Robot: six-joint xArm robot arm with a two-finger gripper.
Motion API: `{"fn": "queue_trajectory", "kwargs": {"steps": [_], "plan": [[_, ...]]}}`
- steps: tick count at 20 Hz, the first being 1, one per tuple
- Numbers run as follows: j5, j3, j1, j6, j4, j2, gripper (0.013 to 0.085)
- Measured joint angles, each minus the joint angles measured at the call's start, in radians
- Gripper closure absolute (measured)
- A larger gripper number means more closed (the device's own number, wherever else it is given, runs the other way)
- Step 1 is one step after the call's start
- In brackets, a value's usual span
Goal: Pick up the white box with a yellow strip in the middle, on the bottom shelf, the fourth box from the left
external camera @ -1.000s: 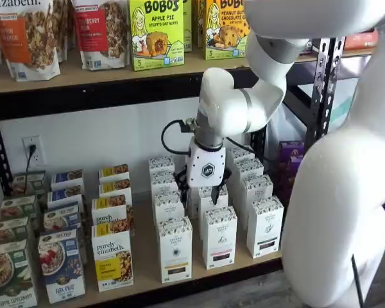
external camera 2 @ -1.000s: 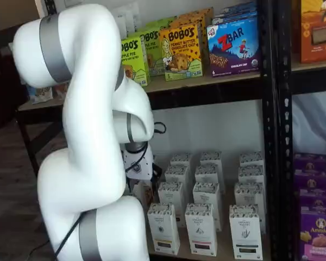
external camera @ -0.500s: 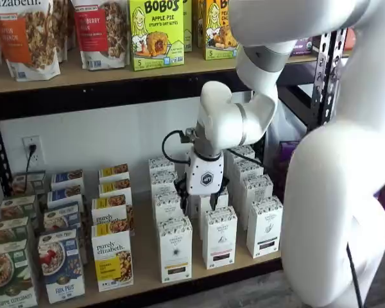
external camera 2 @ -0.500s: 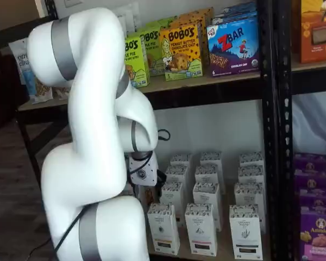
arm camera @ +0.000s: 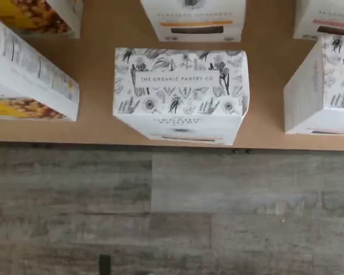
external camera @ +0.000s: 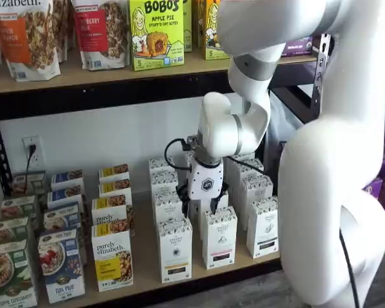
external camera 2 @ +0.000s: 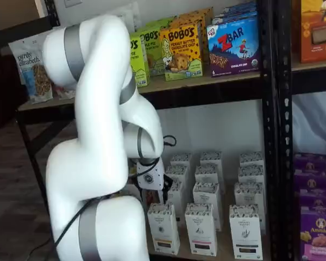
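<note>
1. The white-bodied gripper with two black fingers (external camera: 202,204) hangs from the white arm (external camera: 234,125) over the rows of cartons; its jaws stand apart, with a pale carton showing through the gap between the fingers.
2. The target, the tall narrow white box with a speckled top band and a thin yellow-gold strip (external camera: 175,249), stands upright below the jaws and out toward the shelf's front edge from them; nothing grips it and the fingers are clear of it.
3. In both shelf views that box (external camera 2: 163,228) heads its column in the front row; the cartons lined up behind it run back under the jaws.
4. The long light-tan wooden bottom shelf (external camera: 144,256) carries it; bare board shows on either side of the box.
5. Looking down from the wrist, the box's patterned lid reading "THE ORGANIC PANTRY CO" (arm camera: 180,86) sits in the middle of the picture, right at the board's front edge (arm camera: 103,74); grey wood-plank floor (arm camera: 172,206) lies beyond that edge; one black fingertip shows at the bottom edge of the picture.
6. Just beside the target, on the side away from the arm's big white base, stands a white "purely elizabeth" box with a yellow panel (external camera: 112,260); on its other side, a like white carton with a black strip (external camera: 219,236), nearly under the jaws.
</note>
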Motion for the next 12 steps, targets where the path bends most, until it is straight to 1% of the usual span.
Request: {"fn": "queue_trajectory", "kwargs": {"steps": [3, 5, 7, 8, 10, 12], "plan": [[-0.001, -0.047, -0.005, -0.037, 0.033, 0.055, 0.013], [0.001, -0.076, -0.008, -0.046, 0.04, 0.085, 0.013], [-0.001, -0.103, -0.008, -0.065, 0.059, 0.115, 0.013], [-0.005, -0.115, -0.009, -0.065, 0.058, 0.129, 0.013], [-0.015, -0.145, -0.013, -0.048, 0.036, 0.163, 0.013], [-0.021, -0.18, -0.018, -0.017, -0.002, 0.201, 0.013]]}}
